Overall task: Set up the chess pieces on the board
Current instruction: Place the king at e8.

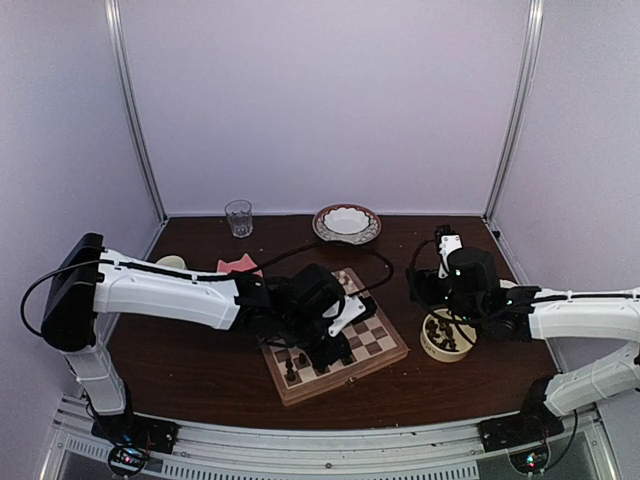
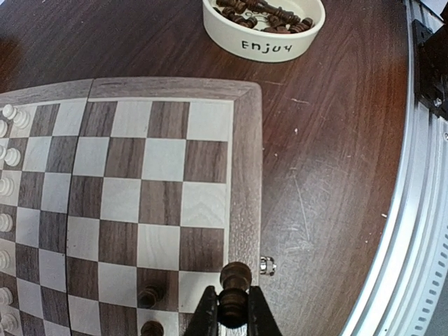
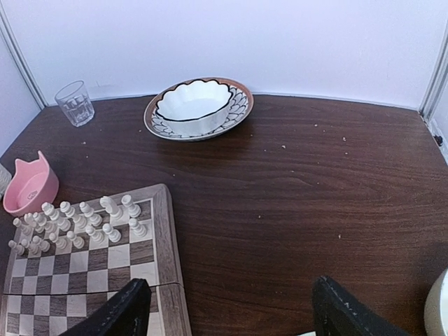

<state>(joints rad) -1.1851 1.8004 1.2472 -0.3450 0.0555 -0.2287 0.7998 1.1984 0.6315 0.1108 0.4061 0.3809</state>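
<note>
Glass [image 3: 74,103], pink bowl [image 3: 29,187], patterned dish [image 3: 199,108] stand beyond board [image 3: 166,238]; left claw [image 2: 233,315] pinches dark chessman [image 2: 234,280], right claw [image 3: 227,302] spread.

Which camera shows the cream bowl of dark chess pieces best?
The left wrist view: the cream bowl shows its Enjoy lettering and the dark chess pieces inside. Top view shows the bowl small; right wrist view catches only an edge.
</note>
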